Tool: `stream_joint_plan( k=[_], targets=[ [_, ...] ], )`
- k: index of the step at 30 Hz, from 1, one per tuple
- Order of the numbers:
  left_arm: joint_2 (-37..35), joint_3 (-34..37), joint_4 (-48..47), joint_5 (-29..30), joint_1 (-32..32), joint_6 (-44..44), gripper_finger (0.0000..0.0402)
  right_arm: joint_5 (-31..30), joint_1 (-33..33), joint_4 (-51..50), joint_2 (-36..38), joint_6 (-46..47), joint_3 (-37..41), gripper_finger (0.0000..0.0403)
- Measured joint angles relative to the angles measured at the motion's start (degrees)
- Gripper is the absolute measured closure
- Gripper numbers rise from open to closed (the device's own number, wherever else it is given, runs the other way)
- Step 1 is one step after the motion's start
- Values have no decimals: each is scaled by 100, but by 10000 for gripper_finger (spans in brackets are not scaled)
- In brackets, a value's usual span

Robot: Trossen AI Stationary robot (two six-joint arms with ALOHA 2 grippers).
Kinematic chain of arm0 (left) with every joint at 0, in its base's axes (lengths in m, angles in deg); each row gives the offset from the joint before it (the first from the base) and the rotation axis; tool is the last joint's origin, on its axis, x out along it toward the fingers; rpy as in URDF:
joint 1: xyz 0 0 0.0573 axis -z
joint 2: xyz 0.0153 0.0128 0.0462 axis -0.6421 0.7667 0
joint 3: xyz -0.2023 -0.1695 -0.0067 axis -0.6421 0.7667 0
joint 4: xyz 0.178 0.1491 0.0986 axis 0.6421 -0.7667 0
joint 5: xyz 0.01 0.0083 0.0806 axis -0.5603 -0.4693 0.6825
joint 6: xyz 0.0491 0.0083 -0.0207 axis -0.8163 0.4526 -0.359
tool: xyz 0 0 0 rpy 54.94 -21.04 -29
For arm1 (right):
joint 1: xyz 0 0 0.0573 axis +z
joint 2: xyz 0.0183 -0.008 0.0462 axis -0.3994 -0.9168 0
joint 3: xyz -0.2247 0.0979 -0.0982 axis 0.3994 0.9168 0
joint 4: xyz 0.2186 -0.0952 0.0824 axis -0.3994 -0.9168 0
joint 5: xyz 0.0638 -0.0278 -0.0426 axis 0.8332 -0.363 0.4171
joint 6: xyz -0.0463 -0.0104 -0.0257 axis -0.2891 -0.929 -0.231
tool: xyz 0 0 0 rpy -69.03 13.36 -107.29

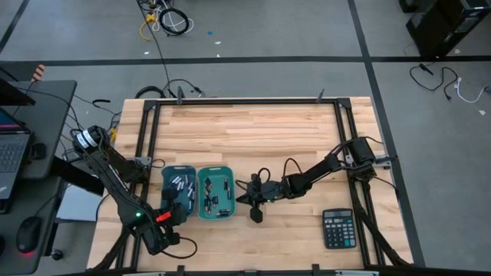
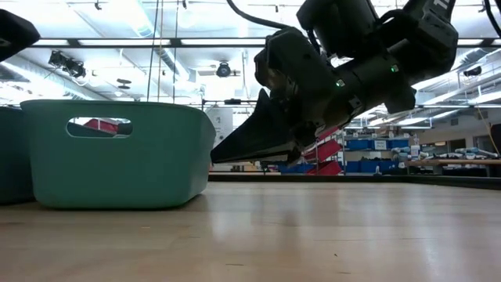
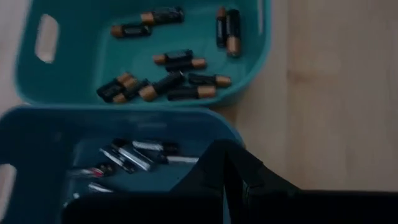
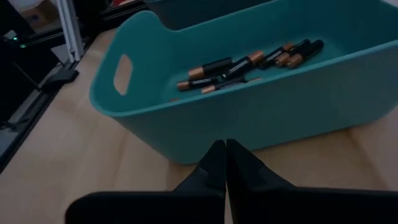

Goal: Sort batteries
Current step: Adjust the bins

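Observation:
Two teal bins stand side by side on the wooden table. The left bin holds silver and black batteries. The right bin holds black and copper batteries, also seen in the right wrist view. My left gripper is shut with nothing visible between its fingers, above the near right corner of the left bin. My right gripper is shut, a little above the table, pointing at the outer wall of the right bin. My right gripper has its shut fingertips right at the right bin's outer side wall, coming level from the table's right. Whether they touch the wall, I cannot tell.
A black calculator lies near the table's front right corner. Bare wood stretches across the far half of the table. A black frame runs along the table's edges. A laptop and mouse sit on a side desk at the left.

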Motion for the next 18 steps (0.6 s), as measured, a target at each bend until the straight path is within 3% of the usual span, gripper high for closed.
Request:
stream_joint_plan(
  k=[7,18],
  targets=[
    [0,224,-90,569,0,9,401,-34,-38,-2,0,-83,0,403],
    [0,656,630,481,-2,9,401,-48,-56,-2,0,-165,0,403]
  ],
)
